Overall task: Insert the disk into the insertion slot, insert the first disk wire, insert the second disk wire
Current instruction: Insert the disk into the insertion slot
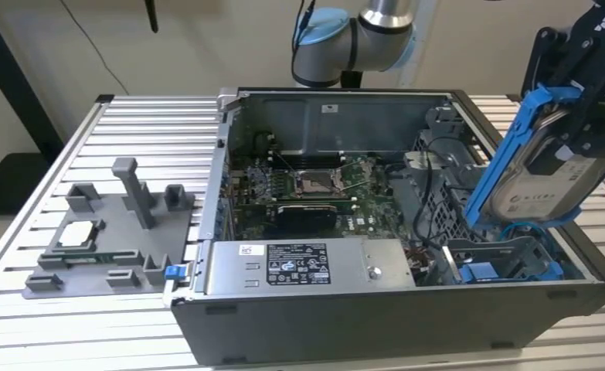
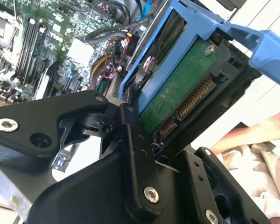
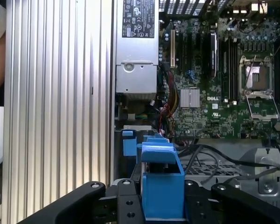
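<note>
My gripper (image 1: 573,100) is shut on the disk (image 1: 537,184), a silver-grey drive with a white label in a bright blue caddy. The disk stands steeply tilted at the exterior view's right, over the near right corner of the open computer case. Its lower end is just above the insertion slot (image 1: 506,259), a grey bay with blue fittings. The second wrist view shows the disk's green underside (image 2: 177,93) and its connector between the black fingers (image 2: 133,140). The blue caddy end (image 3: 161,179) sits between my gripper (image 3: 161,207) in the first wrist view. Black cables (image 1: 426,193) lie beside the bay.
The open case (image 1: 385,325) rests on a slatted aluminium table (image 1: 137,116). Inside it are the motherboard with its square socket (image 1: 313,182) and the grey power supply (image 1: 292,267). A grey fixture (image 1: 107,247) holding a chip stands at the exterior view's left. A person's hand (image 2: 252,135) is close by.
</note>
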You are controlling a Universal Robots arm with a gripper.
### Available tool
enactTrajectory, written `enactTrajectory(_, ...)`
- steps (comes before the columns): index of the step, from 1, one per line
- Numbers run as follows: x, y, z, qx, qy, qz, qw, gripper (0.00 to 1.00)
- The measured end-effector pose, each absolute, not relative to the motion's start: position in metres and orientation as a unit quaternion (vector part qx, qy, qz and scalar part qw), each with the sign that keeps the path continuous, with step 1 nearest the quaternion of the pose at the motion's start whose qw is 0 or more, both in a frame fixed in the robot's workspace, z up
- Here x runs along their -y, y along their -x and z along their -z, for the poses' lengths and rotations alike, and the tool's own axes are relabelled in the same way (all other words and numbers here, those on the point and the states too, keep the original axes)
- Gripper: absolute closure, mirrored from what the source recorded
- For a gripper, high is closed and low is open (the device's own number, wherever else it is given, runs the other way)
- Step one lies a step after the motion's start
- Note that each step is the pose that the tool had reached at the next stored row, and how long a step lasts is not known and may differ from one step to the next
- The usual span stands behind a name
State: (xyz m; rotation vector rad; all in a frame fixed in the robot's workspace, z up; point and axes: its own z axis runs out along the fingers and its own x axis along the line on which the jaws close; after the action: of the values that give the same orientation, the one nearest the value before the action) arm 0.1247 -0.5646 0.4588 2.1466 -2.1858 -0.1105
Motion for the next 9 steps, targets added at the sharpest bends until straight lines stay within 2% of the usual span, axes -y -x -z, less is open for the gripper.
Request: enactTrajectory(9,0.5646,-0.1254,-0.4533,0.712,-0.7,0.036,0.038,1.0)
